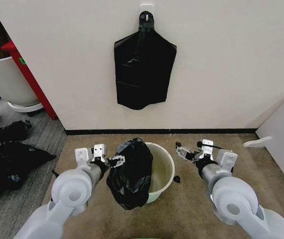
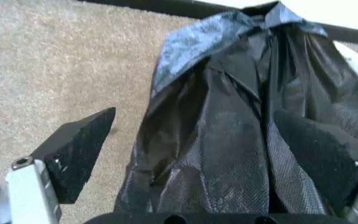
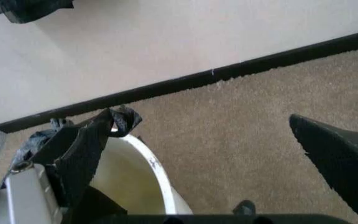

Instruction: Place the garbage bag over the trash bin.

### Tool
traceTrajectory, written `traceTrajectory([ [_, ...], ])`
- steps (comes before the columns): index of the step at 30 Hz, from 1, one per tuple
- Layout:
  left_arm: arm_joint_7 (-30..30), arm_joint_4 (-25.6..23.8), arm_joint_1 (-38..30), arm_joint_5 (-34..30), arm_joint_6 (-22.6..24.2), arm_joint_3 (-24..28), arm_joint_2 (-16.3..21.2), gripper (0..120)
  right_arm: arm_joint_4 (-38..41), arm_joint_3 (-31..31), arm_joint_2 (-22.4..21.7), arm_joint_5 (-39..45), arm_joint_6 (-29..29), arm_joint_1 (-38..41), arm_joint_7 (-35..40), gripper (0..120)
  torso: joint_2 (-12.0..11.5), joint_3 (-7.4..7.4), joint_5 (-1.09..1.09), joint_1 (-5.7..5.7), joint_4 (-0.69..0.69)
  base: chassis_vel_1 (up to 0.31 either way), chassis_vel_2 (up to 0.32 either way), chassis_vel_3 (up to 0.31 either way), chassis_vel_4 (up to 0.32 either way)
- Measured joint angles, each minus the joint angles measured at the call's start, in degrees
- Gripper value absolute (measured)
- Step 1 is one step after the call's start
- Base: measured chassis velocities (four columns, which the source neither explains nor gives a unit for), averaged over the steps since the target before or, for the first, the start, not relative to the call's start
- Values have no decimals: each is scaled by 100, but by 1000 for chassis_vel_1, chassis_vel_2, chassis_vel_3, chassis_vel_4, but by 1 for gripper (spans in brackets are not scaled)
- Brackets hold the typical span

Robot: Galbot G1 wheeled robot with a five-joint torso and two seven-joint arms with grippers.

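Carpet lies under the trash bin; the garbage bag drapes one side only. Your left gripper and right gripper are spread: regrip, pull the mouth across.

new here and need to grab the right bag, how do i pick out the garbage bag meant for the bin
Start at the cream-white trash bin on the tan carpet in front of the wall. The garbage bag is the glossy black one draped over its left rim, beside the left claw. The other black bag hangs flat from a wall hook above.
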Motion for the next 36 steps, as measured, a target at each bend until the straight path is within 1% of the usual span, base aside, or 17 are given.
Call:
traceTrajectory([
  [5,18,157,-120,34,-2,225,-43,100,-16,3,20,-14,6,-16,19,100,0,0,0,0,-1,0,0,0,0],
  [11,60,320,-171,70,-4,352,-74,100,-21,-5,63,-23,8,-51,31,100,0,0,0,0,-1,0,0,0,0],
  [25,271,680,-192,381,-4,535,-176,100,29,-88,79,-12,-29,-23,-10,100,0,0,0,0,0,0,0,0,0],
  [36,348,883,-258,472,-4,663,-252,100,182,-140,34,59,-62,8,-55,100,0,0,0,0,0,0,0,0,0],
])
